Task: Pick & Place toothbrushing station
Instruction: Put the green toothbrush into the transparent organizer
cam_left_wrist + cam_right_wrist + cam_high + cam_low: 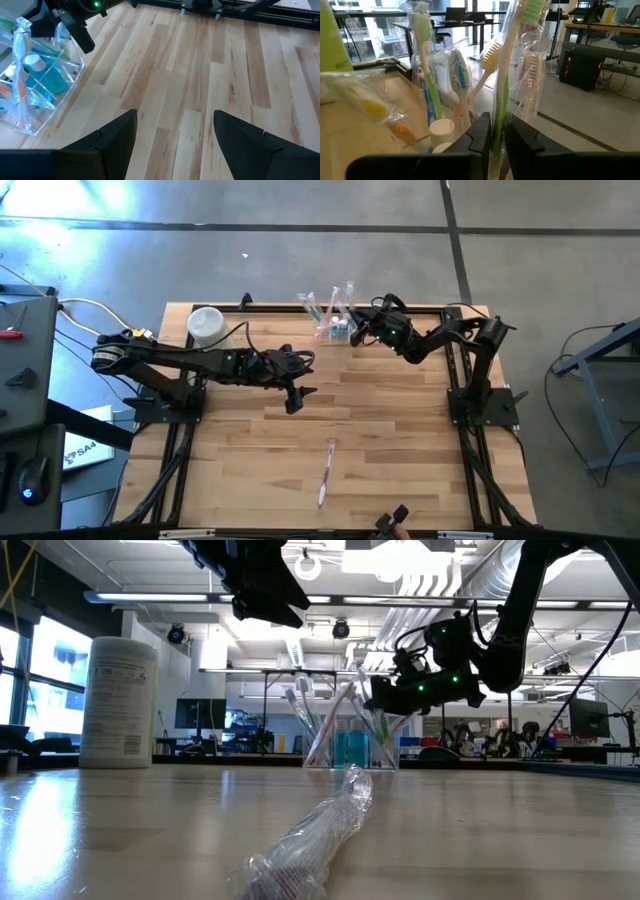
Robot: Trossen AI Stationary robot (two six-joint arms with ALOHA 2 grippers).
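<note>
Right pincer (497, 135) sits at the toothbrushing station (338, 327), fingers almost together around a wrapped toothbrush (504, 75) that stands in it; I read this as a light pinch on the wrapper, though whether it grips firmly I cannot tell. Left pincer (172, 132) hangs over bare desk (400, 440) near the middle, fingers spread wide and empty.

The station, a clear holder with a blue bottle (351, 748) and several brushes, stands at the far edge of the desk, just beside the frame rail.

Risks, in my judgement:
- Pulling on the brush could tip or drag the light holder (its walls are thin plastic), spilling the contents.
- The wrapper may slip between the fingers, dropping the brush.
- A push outward could send the holder over the far edge.

Open room: the whole near half of the desk, except for one loose wrapped brush (326, 473) towards the front. The white canister (205, 326) stands well apart at the far-left corner.
</note>
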